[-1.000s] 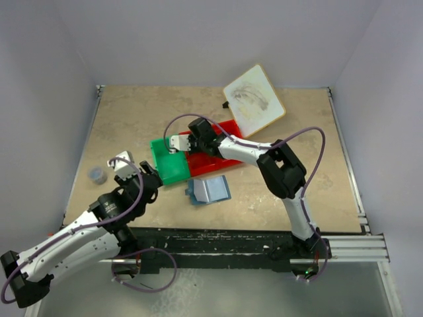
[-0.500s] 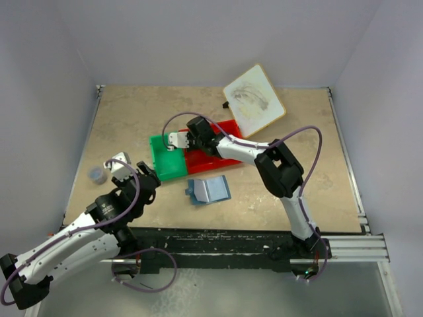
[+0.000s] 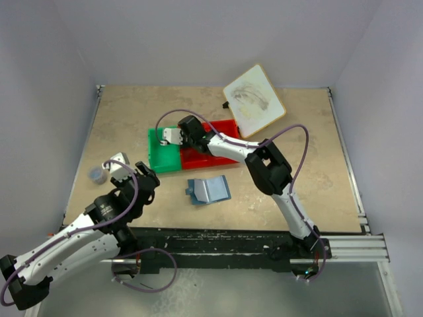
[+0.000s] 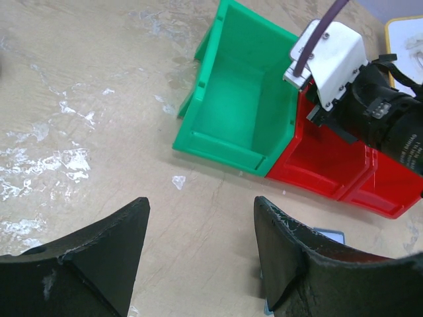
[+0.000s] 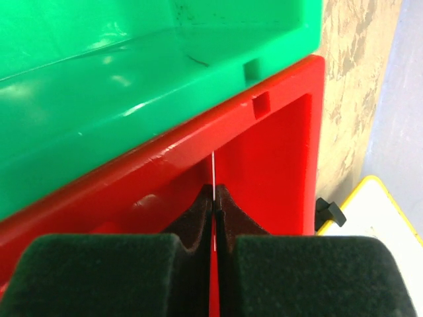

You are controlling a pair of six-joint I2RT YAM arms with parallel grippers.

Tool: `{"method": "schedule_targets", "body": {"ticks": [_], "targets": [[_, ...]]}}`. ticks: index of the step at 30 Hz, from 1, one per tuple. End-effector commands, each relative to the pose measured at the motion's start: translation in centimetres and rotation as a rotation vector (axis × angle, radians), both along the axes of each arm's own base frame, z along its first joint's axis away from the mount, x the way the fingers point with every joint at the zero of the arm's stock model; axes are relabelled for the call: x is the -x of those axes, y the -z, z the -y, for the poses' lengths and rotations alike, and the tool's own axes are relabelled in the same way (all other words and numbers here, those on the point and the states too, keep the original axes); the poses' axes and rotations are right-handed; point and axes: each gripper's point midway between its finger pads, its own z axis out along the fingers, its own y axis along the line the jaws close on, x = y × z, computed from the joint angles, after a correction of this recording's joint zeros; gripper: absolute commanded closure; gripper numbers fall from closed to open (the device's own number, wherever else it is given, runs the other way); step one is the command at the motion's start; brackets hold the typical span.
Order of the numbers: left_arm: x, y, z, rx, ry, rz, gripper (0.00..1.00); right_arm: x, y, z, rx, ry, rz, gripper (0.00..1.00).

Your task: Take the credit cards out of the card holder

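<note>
High rear overview of the table [image 3: 297, 191]; close wrist views, both onto the green bin [image 4: 231, 115].

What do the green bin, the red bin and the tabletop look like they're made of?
Green bin: likely moulded plastic, glossy, with soft highlights and a thick rounded rim. Red bin: the same sort of glossy plastic, by its shiny walls. Tabletop: tan, mottled, smooth with pale glare patches; stone or stone-look laminate, hard to tell which.

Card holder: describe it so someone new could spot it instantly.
On the tan table, find the red bin and green bin side by side. The card holder lies open just nearer the arm bases than the red bin: flat, pale blue, two panels, unlike the walled bins.
</note>
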Motion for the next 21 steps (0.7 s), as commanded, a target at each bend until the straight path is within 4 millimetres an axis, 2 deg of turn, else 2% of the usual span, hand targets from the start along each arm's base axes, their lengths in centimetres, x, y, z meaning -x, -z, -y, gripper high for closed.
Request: {"method": "schedule_targets", "body": {"ticks": [1, 9, 12, 16, 21], "targets": [[-0.2, -1.2, -0.6, 0.026, -0.042, 0.038, 0.37, -0.9, -1.5, -0.3, -0.042, 0.100, 0.018, 1.00], [-0.2, -1.2, -0.7, 0.024, -0.046, 0.038, 0.37, -0.9, -1.5, -0.4, -0.060, 0.093, 0.038, 0.96], [-0.2, -1.2, -0.6, 0.021, -0.045, 0.037, 0.37, -0.7, -1.6, -0.7, -0.072, 0.076, 0.030, 0.85], [-0.3, -1.0, -0.5, 0.017, -0.039, 0.031, 0.37, -0.2, -1.9, -1.5, -0.122, 0.053, -0.002, 0.66], [-0.3, -0.8, -0.3, 0.017, -0.031, 0.023, 0.37, 0.1, -2.2, -1.8, -0.154, 0.060, -0.018, 0.63]]}}
